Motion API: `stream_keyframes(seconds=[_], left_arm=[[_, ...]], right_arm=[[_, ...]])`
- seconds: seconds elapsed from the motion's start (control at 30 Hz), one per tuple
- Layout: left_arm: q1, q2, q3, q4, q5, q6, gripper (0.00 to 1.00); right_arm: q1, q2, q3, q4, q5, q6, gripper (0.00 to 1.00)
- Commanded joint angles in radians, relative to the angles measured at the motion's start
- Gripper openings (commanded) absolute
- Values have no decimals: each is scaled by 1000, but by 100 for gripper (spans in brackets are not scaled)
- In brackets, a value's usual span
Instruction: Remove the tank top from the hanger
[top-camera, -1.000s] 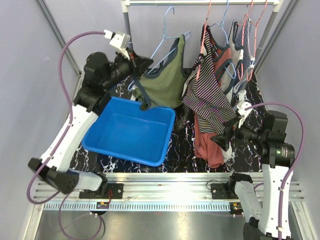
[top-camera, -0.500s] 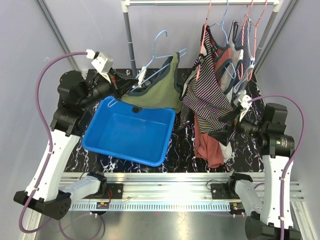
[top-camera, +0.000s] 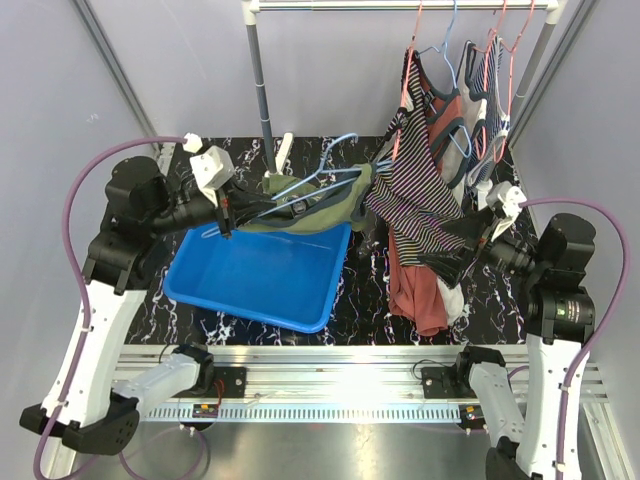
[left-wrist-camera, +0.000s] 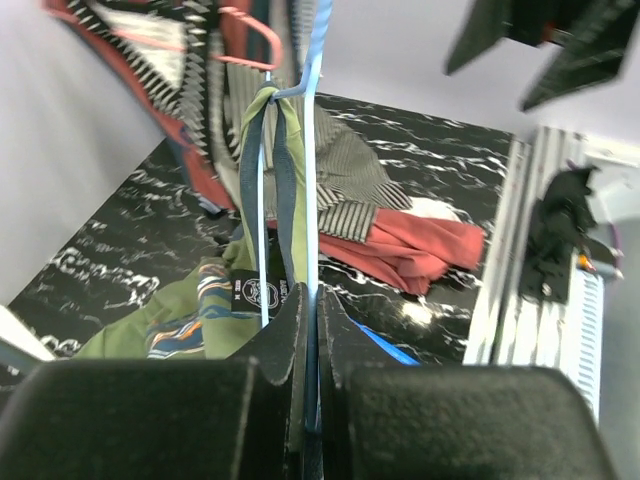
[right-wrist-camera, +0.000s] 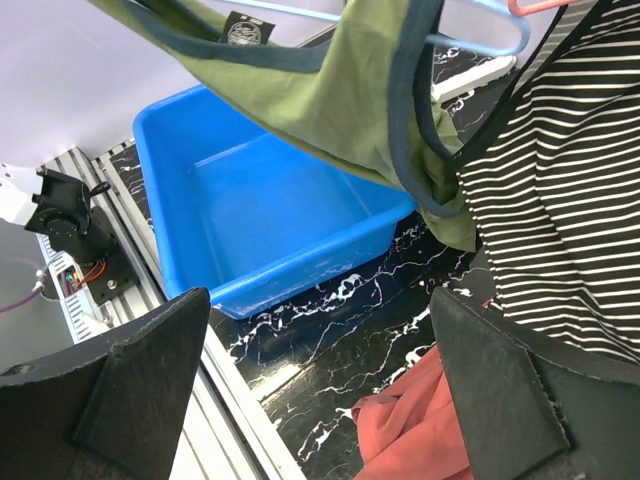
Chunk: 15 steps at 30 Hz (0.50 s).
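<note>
The olive-green tank top with dark navy trim (top-camera: 318, 207) hangs on a light blue wire hanger (top-camera: 322, 176) that is tipped almost flat above the far rim of the blue plastic bin (top-camera: 245, 308). The garment's body sags toward that rim, and its right end reaches toward the black-and-white striped top (top-camera: 415, 200) hanging to the right of the bin. The hanger's hook points up and away from the bin, apart from the metal rail (top-camera: 400, 5).

The left gripper (top-camera: 232, 212) sits over the bin's far left corner. In its wrist view the left gripper (left-wrist-camera: 310, 335) has its two fingers pressed together on the hanger's thin blue wire (left-wrist-camera: 313, 150). One navy-edged strap (left-wrist-camera: 262, 130) loops over the wire further along, and the green cloth (left-wrist-camera: 160, 310) bunches below it.

The right gripper (top-camera: 468, 246) is off the bin's right side, raised beside the lower right edge of the striped top. Whether it touches the cloth cannot be told from above. Its wrist view shows the right gripper (right-wrist-camera: 318, 300) with jaws spread wide and nothing between them. It looks toward the bin (right-wrist-camera: 280, 190), with the tank top (right-wrist-camera: 340, 90) overhead. A salmon-red garment (top-camera: 410, 290) lies in a heap on the black marbled tabletop (top-camera: 480, 310) to the right of the bin.
</note>
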Motion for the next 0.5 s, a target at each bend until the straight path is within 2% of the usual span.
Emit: stream_keyframes(seconds=[0.0, 0.07, 0.1, 0.17, 0.2, 0.23, 0.4, 0.47], left_arm=[[4, -20, 38, 46, 159, 36, 0], [4, -6, 27, 86, 197, 3, 0], [2, 0, 18, 158, 231, -23, 0], [1, 32, -17, 254, 277, -135, 0], [-10, 46, -30, 354, 299, -199, 0], [-24, 60, -53, 397, 299, -271, 0], [-185, 155, -68, 509, 212, -323, 0], [-208, 180, -97, 566, 176, -398, 0]], right_arm=[[-2, -13, 26, 5, 13, 43, 100], [-2, -14, 15, 7, 28, 69, 100], [-2, -19, 9, 30, 38, 90, 100], [-2, -26, -3, 54, 55, 146, 100], [-2, -26, -5, 77, 59, 176, 100], [-2, -26, -6, 88, 64, 211, 100], [-2, -13, -11, 87, 113, 275, 100], [-2, -20, 1, 59, 154, 255, 100]])
